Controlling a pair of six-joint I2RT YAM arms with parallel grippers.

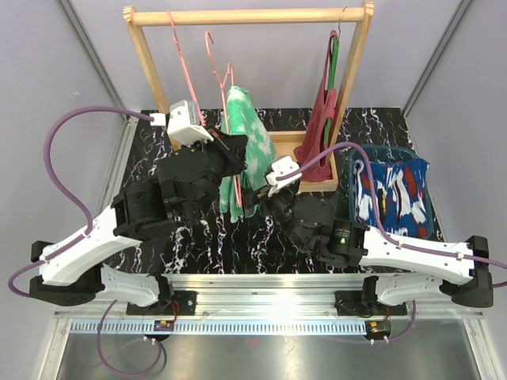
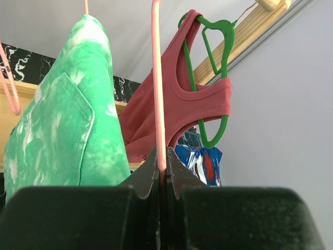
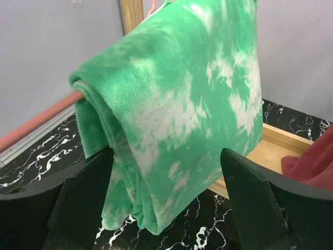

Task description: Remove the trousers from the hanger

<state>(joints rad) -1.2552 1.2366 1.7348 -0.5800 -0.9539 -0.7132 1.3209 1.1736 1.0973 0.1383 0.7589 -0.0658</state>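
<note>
The green trousers (image 1: 237, 146) with white marbling hang folded over a pink hanger (image 2: 157, 88) held off the wooden rack (image 1: 245, 16). My left gripper (image 2: 162, 165) is shut on that hanger's thin pink rod, just beside the green cloth (image 2: 62, 130). From the front, my right gripper (image 3: 166, 192) stands open around the lower fold of the green trousers (image 3: 177, 114), one finger (image 3: 83, 192) on each side, not pinching. The dark blue patterned trousers (image 1: 392, 194) lie in a basket at the right.
A maroon tank top (image 1: 321, 134) hangs on a green hanger (image 2: 218, 62) at the rack's right post. Another pink hanger (image 1: 181, 63) hangs bare at the left. The rack's wooden base (image 3: 276, 151) lies just behind the green cloth, on the black marbled table (image 1: 380, 127).
</note>
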